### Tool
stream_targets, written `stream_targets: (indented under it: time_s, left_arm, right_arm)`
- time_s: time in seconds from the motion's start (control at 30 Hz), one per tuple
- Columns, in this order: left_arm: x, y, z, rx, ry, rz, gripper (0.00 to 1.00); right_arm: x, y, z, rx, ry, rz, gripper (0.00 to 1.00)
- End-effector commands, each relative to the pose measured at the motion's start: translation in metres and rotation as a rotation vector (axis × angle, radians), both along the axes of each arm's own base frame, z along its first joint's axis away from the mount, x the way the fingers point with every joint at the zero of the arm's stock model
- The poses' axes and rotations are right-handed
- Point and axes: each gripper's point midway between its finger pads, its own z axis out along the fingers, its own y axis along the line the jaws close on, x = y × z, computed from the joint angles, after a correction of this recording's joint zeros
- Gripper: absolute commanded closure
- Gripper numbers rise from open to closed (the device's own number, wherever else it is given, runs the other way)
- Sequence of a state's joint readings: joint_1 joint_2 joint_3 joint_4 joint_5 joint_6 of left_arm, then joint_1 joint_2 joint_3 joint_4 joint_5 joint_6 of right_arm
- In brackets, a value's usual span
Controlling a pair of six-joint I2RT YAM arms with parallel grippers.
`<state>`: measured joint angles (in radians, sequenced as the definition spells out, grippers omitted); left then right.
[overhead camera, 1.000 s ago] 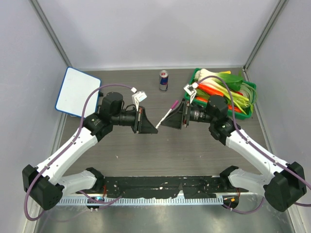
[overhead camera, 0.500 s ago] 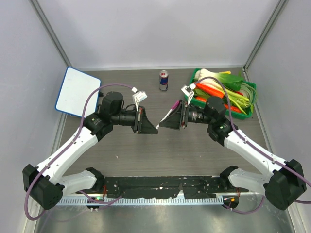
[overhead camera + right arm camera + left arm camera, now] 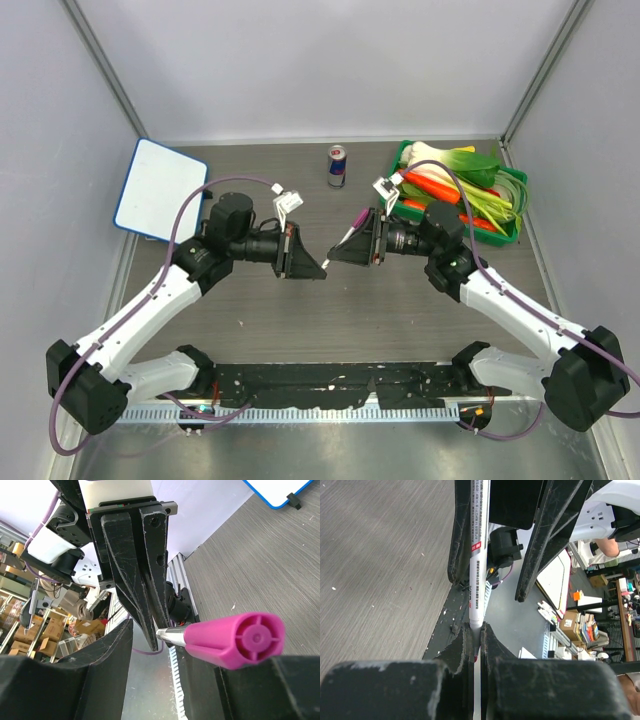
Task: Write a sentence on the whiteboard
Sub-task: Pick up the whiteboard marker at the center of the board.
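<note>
A white marker (image 3: 343,238) with a magenta cap (image 3: 235,640) hangs in the air between my two grippers above the table's middle. My left gripper (image 3: 320,265) is shut on the marker's bare tip end (image 3: 475,625). The white barrel (image 3: 477,555) runs from there up between the right gripper's fingers (image 3: 461,535). My right gripper (image 3: 334,254) stands open round the capped end, with the cap against one finger (image 3: 250,690) and a gap to the other finger (image 3: 75,680). The whiteboard (image 3: 160,188), blue-rimmed, lies at the far left (image 3: 275,490). Its face looks plain white, and the sentence is not in view.
A soda can (image 3: 338,166) stands at the back middle. A green tray (image 3: 520,208) piled with vegetables sits at the back right, just behind the right arm. Grey walls close in the table on three sides.
My right gripper has stayed about where it was, and its jaws have narrowed round the capped end. The left gripper has stayed put, shut on the marker.
</note>
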<state>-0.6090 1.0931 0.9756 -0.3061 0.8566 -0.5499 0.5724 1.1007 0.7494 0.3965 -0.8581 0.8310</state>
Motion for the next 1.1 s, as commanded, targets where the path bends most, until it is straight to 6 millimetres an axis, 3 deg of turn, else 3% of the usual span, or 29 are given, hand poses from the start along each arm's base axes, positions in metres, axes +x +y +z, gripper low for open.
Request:
stream_targets:
  time_s: [0.0,0.4,0.53,0.7,0.77,0.83,1.0,1.07]
  left_arm:
    - [-0.005,-0.004,0.01,-0.047,-0.034,-0.025,1.0]
    - [-0.006,-0.001,0.009,-0.03,-0.054,-0.019,1.0]
    - [-0.006,0.001,0.007,-0.016,-0.055,-0.009,1.0]
    - [-0.004,0.002,0.005,-0.006,-0.056,0.01,1.0]
    - [-0.001,0.003,0.005,-0.001,-0.061,0.034,0.92]
    - [0.003,0.004,0.004,0.011,-0.062,0.068,0.73]
    - [0.009,0.003,0.007,-0.024,-0.063,0.116,0.6]
    - [0.011,0.003,0.008,-0.027,-0.067,0.124,0.5]
  right_arm:
    - [0.0,0.002,0.011,0.039,-0.03,0.002,0.52]
    - [-0.006,0.0,0.002,0.021,-0.022,0.018,0.79]
    - [-0.009,-0.002,0.001,0.019,-0.024,0.019,0.98]
    - [-0.011,-0.004,0.001,0.019,-0.029,0.019,0.99]
    - [-0.011,-0.004,-0.001,0.013,-0.026,0.01,0.99]
    - [-0.01,-0.006,0.0,0.013,-0.033,-0.004,0.99]
    - [-0.007,-0.007,-0.004,-0.012,-0.041,-0.028,0.99]
    - [-0.006,-0.007,-0.006,-0.016,-0.036,-0.037,0.99]
